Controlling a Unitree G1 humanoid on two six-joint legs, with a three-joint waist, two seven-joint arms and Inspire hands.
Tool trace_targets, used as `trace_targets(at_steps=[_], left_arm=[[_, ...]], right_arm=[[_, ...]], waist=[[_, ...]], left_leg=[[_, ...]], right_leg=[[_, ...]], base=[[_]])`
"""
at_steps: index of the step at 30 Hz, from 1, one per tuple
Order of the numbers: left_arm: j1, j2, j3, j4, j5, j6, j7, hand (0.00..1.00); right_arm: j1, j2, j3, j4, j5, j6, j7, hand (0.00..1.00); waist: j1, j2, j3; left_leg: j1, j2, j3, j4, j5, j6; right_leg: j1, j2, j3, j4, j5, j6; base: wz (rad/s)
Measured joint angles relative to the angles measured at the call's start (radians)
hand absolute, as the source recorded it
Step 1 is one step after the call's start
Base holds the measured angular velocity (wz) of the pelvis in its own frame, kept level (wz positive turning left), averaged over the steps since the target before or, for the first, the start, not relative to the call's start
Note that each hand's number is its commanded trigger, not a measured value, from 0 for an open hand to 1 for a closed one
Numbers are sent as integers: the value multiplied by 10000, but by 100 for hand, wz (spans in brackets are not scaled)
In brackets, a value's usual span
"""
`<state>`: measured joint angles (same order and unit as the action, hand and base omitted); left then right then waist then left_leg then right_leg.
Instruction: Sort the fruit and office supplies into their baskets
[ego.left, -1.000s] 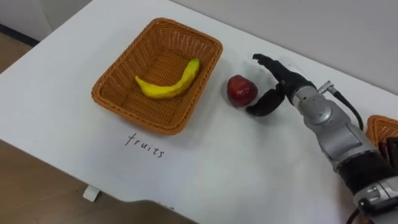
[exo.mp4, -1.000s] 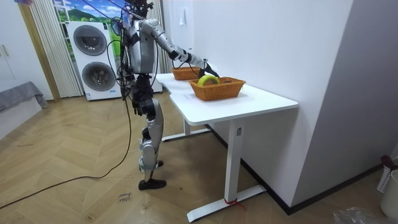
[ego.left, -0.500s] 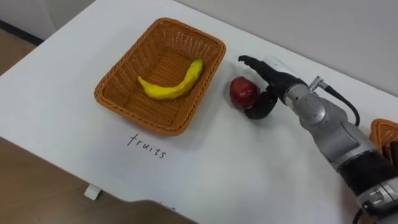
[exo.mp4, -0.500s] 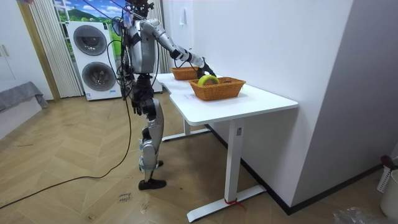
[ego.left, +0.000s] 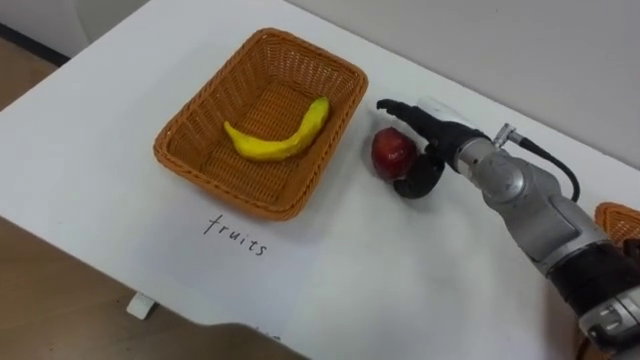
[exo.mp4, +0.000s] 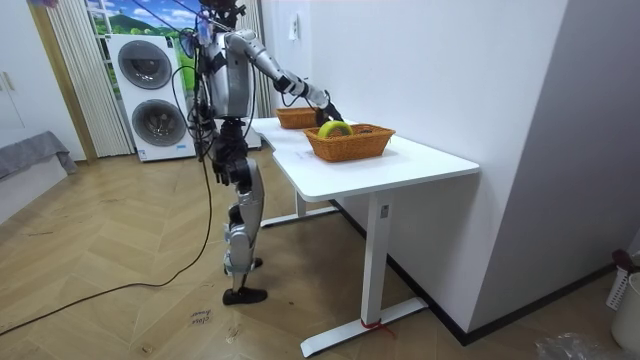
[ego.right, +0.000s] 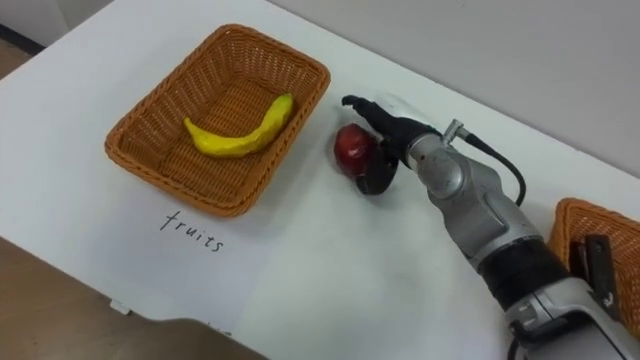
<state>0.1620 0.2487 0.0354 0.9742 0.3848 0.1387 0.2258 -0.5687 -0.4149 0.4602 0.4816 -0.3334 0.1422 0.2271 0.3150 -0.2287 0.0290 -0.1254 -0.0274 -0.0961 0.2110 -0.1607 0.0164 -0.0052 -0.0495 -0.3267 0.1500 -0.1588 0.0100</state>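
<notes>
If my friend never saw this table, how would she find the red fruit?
Look at the white table and find the brown wicker basket with the yellow banana in it. Just past that basket's right side, on the bare tabletop, sits the apple, with the robot's right hand open around it. It is the only round, dark red thing, and it lies outside the basket.

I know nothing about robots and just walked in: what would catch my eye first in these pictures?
First, the robot's right hand, stretched out over the white table, with its dark fingers arched around a red apple but not clearly gripping it. Just left of the apple sits a wicker basket with a yellow banana inside and a handwritten label on the table in front of it.
</notes>
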Motion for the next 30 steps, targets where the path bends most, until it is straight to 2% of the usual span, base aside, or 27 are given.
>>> trace_targets(at_steps=[11, 15, 23, 30], left_arm=[[55, 8, -3, -211, 10, 25, 32, 0], [49, 28, -16, -208, 10, 24, 33, 0], [50, 78, -35, -210, 4, -154, 36, 0], [43, 87, -35, -211, 0, -176, 77, 0]], right_arm=[[9, -153, -16, -134, -448, 311, 875, 0], [9, -153, -16, -137, -526, 316, 983, 0], [43, -150, 2, -137, -642, 312, 1311, 0], [42, -150, 3, -183, -645, 310, 1331, 0]], waist=[[222, -25, -19], [225, -40, -30], [254, -30, 7], [266, -87, -33]], left_leg=[[-25, -25, -118, 98, -2, -6], [-7, -25, -173, 99, 1, -10], [166, -20, -178, -51, 1, -10], [178, -21, -175, -40, 1, -9]], right_leg=[[47, -5, -162, 3, 1, -1], [100, -6, -307, 2, 1, -1], [229, -6, -322, 0, 0, 0], [228, -6, -316, -2, 0, 0]], base=[[2], [6], [0], [0]])
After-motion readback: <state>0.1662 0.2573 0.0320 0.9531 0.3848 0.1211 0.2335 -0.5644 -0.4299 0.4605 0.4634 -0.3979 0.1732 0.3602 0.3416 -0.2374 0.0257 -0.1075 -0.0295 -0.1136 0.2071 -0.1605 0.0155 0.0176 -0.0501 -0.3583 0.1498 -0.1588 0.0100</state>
